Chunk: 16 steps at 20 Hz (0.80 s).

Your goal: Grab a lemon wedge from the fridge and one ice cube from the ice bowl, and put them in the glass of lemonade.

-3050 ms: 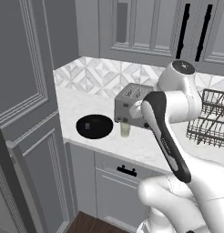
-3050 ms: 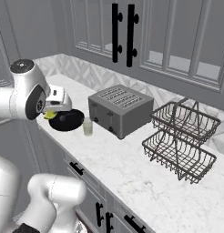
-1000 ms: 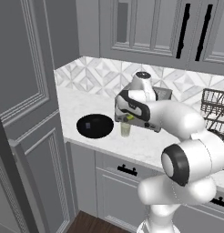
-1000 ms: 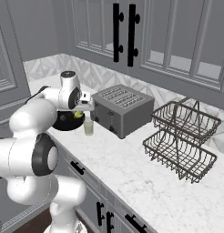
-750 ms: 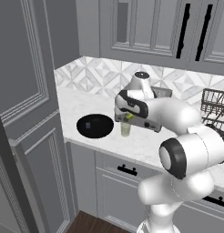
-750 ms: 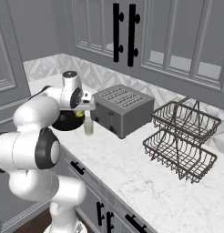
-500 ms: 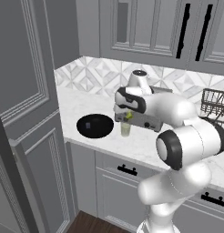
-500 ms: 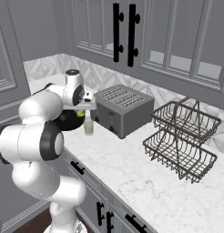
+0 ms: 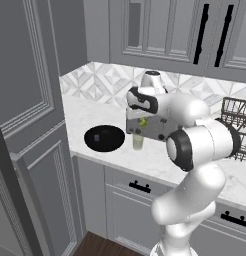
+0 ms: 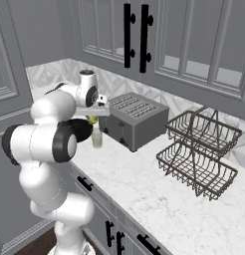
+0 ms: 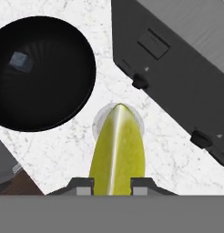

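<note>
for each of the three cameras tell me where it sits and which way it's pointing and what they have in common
Left base view: behind the arm's left, facing forward and down at the round black ice bowl; white arm at right.
Right base view: behind its right, facing the silver toaster; arm at left.
Hand view: on the hand, looking straight down at the clear glass of lemonade; the gripper clamps the yellow lemon wedge.
All three share bowl, glass, toaster.

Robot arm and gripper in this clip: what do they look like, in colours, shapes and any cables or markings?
The arm is built of glossy white, rounded segments with dark grey to black bands at the joints. No cables or markings are visible. The gripper ends in two small dark grey, blocky fingertips, seen in the hand view.
</note>
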### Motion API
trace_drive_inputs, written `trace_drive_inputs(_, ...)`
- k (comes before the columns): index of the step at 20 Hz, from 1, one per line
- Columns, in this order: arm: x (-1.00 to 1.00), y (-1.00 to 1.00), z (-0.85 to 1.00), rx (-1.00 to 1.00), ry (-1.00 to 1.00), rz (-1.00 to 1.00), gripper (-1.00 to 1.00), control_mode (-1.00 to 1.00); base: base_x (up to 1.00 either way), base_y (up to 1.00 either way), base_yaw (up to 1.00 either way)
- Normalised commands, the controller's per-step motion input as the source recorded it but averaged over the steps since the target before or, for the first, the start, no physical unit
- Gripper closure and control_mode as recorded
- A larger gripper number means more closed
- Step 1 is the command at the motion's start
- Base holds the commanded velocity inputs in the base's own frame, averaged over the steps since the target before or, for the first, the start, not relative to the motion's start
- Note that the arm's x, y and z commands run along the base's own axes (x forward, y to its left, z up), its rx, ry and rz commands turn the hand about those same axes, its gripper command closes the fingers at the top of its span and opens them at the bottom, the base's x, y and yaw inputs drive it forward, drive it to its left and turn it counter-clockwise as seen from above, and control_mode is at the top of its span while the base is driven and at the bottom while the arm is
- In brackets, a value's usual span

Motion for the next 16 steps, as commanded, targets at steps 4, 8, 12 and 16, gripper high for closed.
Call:
trace_drive_inputs(4,0.30,0.00,-0.03,0.00,0.00,0.00,1.00,-1.00,0.00,0.00,0.00)
trace_drive_inputs(8,0.12,0.00,-0.41,0.00,0.00,0.00,1.00,-1.00,0.00,0.00,0.00)
trace_drive_inputs(12,0.00,0.00,-0.52,0.00,-0.01,0.00,1.00,-1.00,0.00,0.00,0.00)
trace_drive_inputs(16,0.00,0.00,-0.27,0.00,-0.04,0.00,1.00,-1.00,0.00,0.00,0.00)
